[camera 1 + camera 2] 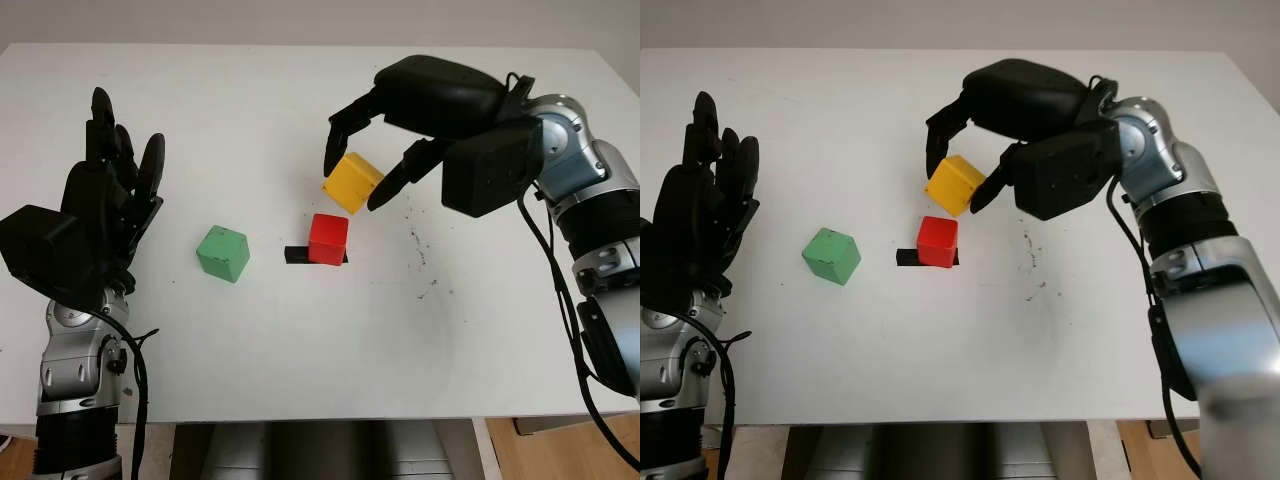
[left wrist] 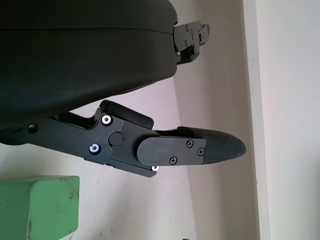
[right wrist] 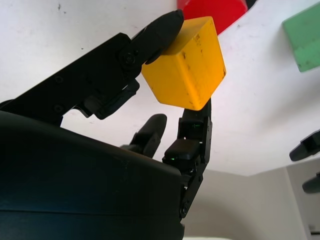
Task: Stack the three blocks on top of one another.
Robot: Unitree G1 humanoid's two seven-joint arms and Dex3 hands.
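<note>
Bright, even light; soft shadows, little blur.

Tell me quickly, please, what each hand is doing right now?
Left hand: open, holding nothing, raised at the table's left side near the green block.
Right hand: closed on the yellow block, lifted behind the red block.
</note>
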